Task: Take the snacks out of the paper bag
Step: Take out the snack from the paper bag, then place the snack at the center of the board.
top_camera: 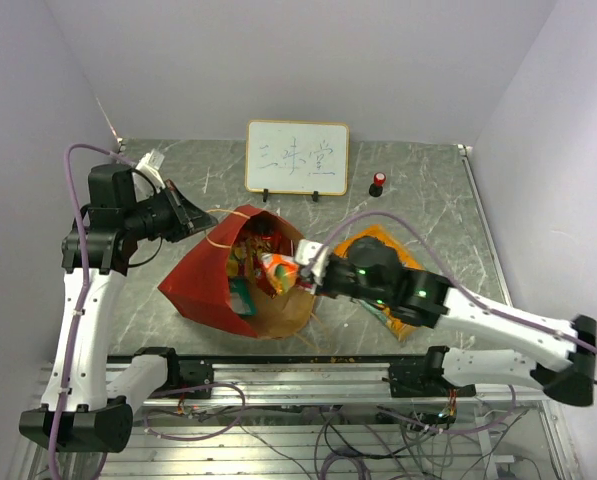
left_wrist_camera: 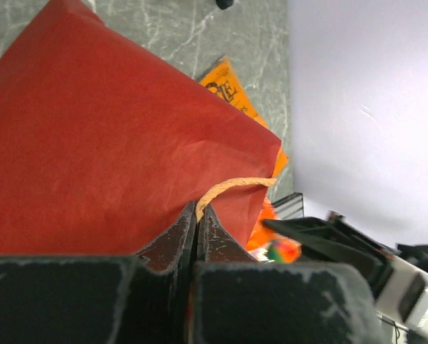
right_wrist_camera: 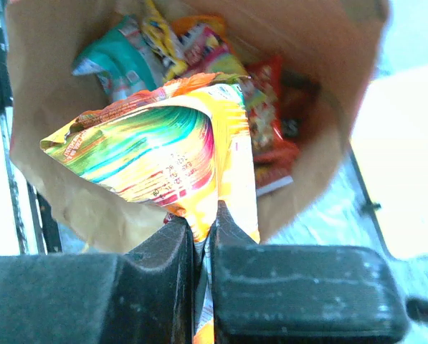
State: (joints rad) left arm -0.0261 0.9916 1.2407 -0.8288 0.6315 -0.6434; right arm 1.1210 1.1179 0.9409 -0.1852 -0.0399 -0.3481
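The paper bag (top_camera: 203, 280) lies on its side mid-table, mouth facing the right arm, with a bunch of snacks inside: a teal packet (right_wrist_camera: 110, 61), a red one (right_wrist_camera: 271, 107) and more. The right gripper (top_camera: 303, 268) has its fingers pinched tight on a yellow-orange packet (right_wrist_camera: 163, 154) right at the mouth. The left gripper (left_wrist_camera: 198, 215) is clamped on the bag's string handle (left_wrist_camera: 231, 185). An orange chip bag (top_camera: 373, 240) sits on the table under the right arm.
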